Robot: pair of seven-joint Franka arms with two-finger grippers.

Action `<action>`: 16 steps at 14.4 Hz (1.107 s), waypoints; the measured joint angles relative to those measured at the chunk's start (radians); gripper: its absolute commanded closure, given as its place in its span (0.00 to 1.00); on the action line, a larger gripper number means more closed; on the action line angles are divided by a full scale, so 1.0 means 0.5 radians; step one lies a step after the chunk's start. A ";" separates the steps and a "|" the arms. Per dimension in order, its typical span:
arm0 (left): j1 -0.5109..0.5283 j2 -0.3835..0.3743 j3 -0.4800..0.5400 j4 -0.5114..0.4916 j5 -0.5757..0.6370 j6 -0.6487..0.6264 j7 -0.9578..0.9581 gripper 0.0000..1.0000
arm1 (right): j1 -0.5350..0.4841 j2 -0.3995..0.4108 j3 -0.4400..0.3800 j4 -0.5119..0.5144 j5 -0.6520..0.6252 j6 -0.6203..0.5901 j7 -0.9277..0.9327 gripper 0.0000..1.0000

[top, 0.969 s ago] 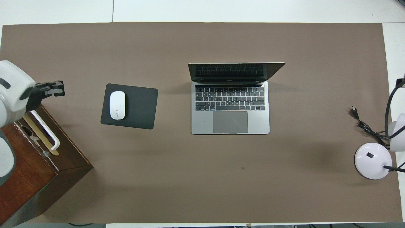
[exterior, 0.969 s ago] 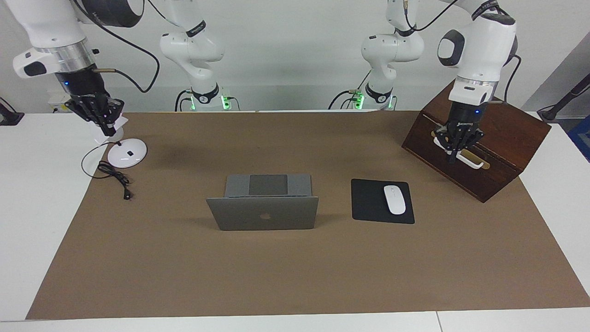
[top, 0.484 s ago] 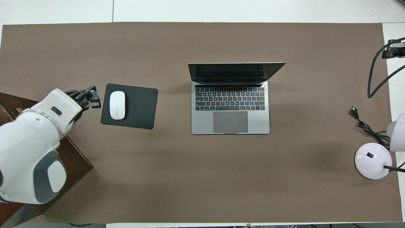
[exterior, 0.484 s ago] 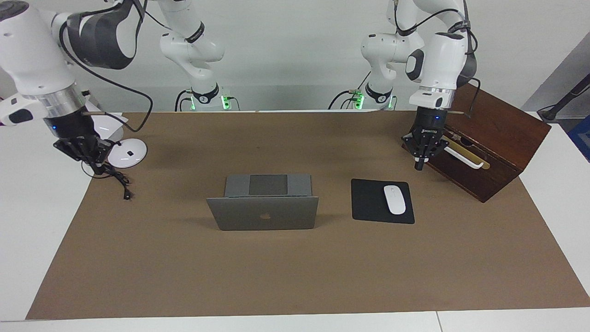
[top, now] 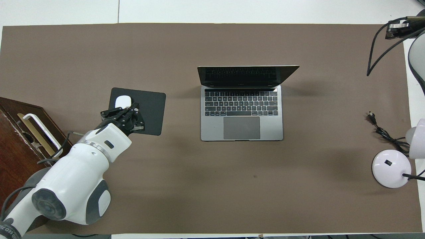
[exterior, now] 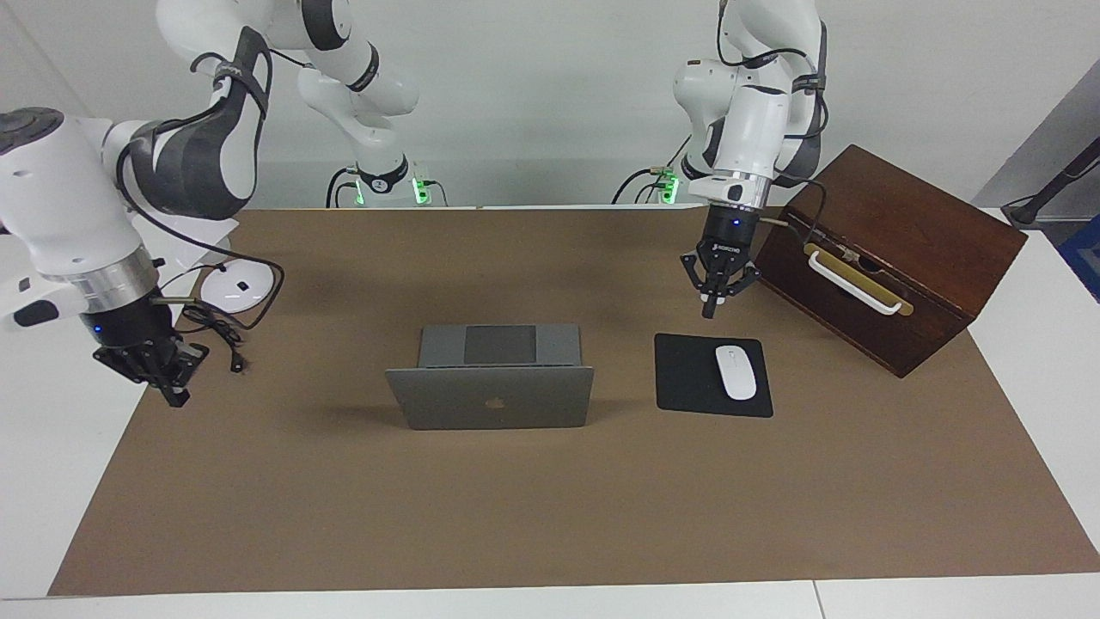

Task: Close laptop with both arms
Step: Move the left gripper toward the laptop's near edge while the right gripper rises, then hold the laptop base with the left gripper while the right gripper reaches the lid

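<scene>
Two arms are hanging over the worktop (exterior: 550, 516) and neither is touching the laptop (exterior: 491, 397), which is sitting open in the middle of the brown mat, lid up, keyboard deck facing the robots. The left gripper (exterior: 718, 301) is hovering above the mat, just by the robot-side edge of the black mouse pad (exterior: 687, 378); its fingers are pressed together. From overhead, that same left gripper (top: 123, 117) is covering part of the white mouse (top: 122, 100) and the mouse pad (top: 151, 106), while the facing camera is showing the mouse (exterior: 736, 371) fully clear and the gripper raised above the mat.

The right gripper (exterior: 163, 378) is hanging over the mat's edge at the right arm's end of the worktop, well apart from the laptop (top: 241, 106); its fingers are also pressed together. Overhead, this gripper is showing at the top right corner. The white lamp base (top: 391, 168) and its black cord (top: 385, 134) are lying at that end, and the brown wooden box (exterior: 894, 258) is standing at the left arm's end.
</scene>
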 measured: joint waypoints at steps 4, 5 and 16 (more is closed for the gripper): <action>-0.189 0.208 0.001 -0.033 0.000 0.379 -0.075 1.00 | 0.001 0.200 0.004 0.115 0.000 0.183 -0.015 1.00; -0.229 0.262 0.000 -0.035 0.000 0.456 -0.088 1.00 | 0.001 0.253 0.013 0.134 0.000 0.243 -0.016 1.00; -0.502 0.482 0.002 0.006 -0.013 0.598 -0.112 1.00 | 0.202 0.526 0.072 0.220 0.001 0.555 0.290 1.00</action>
